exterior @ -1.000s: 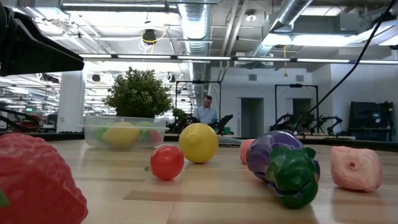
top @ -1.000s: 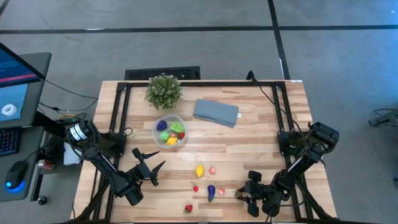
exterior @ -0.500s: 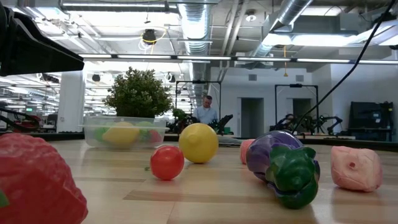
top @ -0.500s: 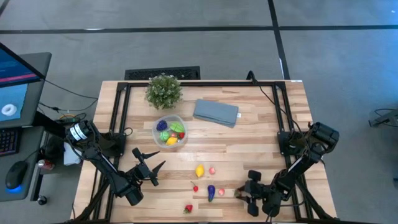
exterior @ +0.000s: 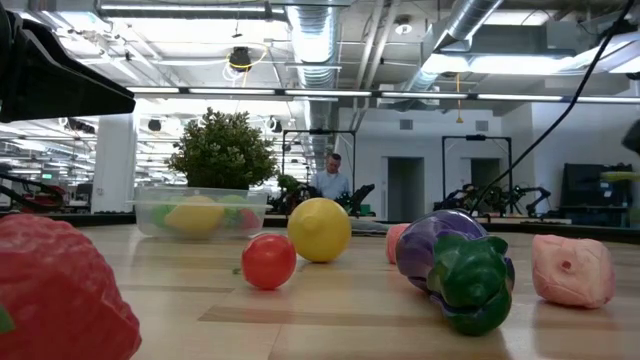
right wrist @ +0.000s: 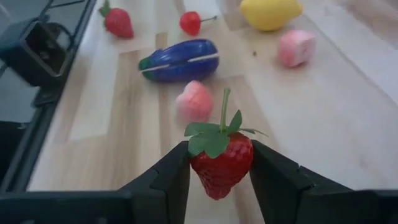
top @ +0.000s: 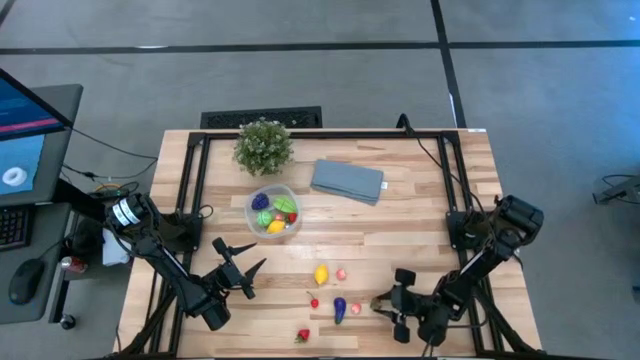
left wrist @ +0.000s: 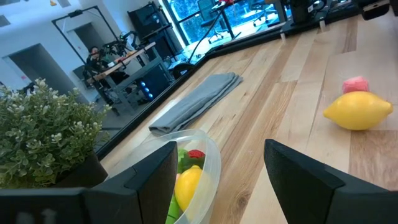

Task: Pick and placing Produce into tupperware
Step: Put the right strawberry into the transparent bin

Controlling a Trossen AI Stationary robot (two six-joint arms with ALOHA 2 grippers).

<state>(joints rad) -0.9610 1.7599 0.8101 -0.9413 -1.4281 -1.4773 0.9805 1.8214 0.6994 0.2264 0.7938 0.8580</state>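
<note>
Red and leafy-topped, a toy strawberry (right wrist: 221, 163) sits pinched between the two dark fingers (right wrist: 168, 177) of the right tool (top: 386, 309), clear of the wooden bench (top: 420, 210) near its front edge. From above this berry is nearly lost against the dark arm. Ahead of the right tool lie a pink piece (right wrist: 194, 101), a purple-blue eggplant (right wrist: 179, 60), a second pink piece (right wrist: 296, 48), a yellow lemon (right wrist: 270, 12) cut off by the frame edge, a small red cherry (right wrist: 190, 22) and another strawberry (right wrist: 118, 21). The pink piece nearest the held berry lies just beside it; the rest are a little farther off.

The level view shows the loose strawberry (exterior: 55, 295) only as a large red mass cropped at the corner, and the eggplant (exterior: 455, 265) covers part of a pink piece behind it.

The tupperware (top: 272, 211) stands toward the middle of the bench, just in front of the potted plant (top: 264, 145) and beside the folded grey-blue cloth (top: 347, 181), well apart from the right tool. Inside it are yellow, green, purple and red pieces, too small to name.

The left tool (top: 240, 262) hovers with fingers (left wrist: 298, 177) spread and holding nothing, near the tupperware (left wrist: 189, 171), whose rim shows between them.
</note>
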